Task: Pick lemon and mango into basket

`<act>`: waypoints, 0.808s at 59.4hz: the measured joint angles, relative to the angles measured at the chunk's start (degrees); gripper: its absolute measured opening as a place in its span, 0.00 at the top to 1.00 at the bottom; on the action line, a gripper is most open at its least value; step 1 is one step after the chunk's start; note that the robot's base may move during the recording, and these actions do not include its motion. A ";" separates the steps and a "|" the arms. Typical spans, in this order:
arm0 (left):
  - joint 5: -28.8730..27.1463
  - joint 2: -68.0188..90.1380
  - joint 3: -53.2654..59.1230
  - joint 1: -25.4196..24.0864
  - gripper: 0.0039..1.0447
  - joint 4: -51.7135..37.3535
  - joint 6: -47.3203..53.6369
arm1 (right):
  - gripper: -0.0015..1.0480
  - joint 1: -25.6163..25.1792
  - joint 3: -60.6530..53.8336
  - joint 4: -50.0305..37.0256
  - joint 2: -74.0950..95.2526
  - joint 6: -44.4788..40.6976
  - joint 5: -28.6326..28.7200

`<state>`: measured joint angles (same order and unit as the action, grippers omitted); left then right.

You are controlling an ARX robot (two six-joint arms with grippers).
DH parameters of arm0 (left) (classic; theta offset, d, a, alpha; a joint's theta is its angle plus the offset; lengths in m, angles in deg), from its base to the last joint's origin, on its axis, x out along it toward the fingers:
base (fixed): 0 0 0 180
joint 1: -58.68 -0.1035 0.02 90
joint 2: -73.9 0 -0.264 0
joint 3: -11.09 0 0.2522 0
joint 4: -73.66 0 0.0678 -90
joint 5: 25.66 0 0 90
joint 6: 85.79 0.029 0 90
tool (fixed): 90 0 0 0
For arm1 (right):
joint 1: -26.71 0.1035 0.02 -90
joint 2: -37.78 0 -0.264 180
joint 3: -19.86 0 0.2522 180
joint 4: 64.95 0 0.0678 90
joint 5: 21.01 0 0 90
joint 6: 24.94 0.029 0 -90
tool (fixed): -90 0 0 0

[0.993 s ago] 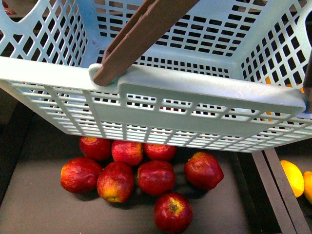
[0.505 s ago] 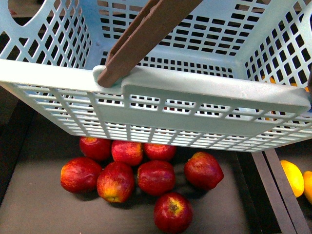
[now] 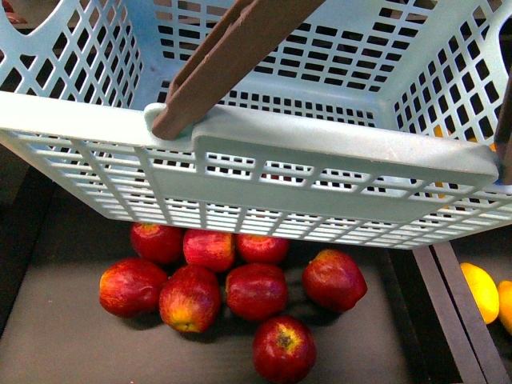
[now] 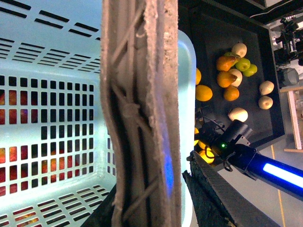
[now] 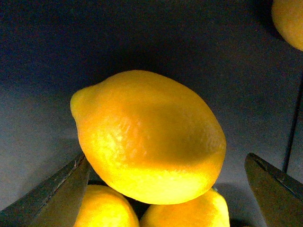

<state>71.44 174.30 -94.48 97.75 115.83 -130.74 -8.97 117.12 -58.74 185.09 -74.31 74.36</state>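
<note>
Front view: the basket [image 3: 320,152] is held aloft and tilted by its brown handle [image 3: 232,56], and no fruit is seen in it. Eight red apples [image 3: 256,291] are counted on the surface [image 3: 56,336] beneath, and two yellow fruits [image 3: 480,292] are cut off toward its right edge; neither hand is shown. Left wrist view: the left hand [image 4: 154,208] is judged clenched on the handle, which runs between its dark fingers. The right arm [image 4: 239,142] reaches down over yellow fruit, and beyond it lie five pale, two green and at least four orange fruits [image 4: 231,93]. Right wrist view: the right hand [image 5: 165,161] is released, one finger on either side of the lemon [image 5: 149,137], which rests on two further yellow fruits [image 5: 104,210]; a fourth shows in a corner of the view. The mango cannot be identified with certainty. The closing is best made across the lemon's short, widest girth, gently, since rounded skin may slip. A straight lift is advised so that the fruits beneath are not rolled.
</note>
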 joint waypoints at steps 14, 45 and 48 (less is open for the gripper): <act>0.02 0.00 0.00 0.00 0.74 0.00 -0.02 | 0.08 0.09 5.68 0.57 3.74 -0.70 -0.76; 0.02 0.00 0.00 0.00 0.74 0.00 -0.02 | 0.08 2.36 15.02 1.46 9.44 0.48 -1.51; 0.02 0.00 0.00 0.00 0.74 0.00 -0.02 | 0.08 2.51 15.23 1.49 9.62 0.50 -1.51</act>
<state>71.46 174.30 -94.48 97.75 115.83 -130.76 -6.46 132.36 -57.25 194.71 -73.81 72.85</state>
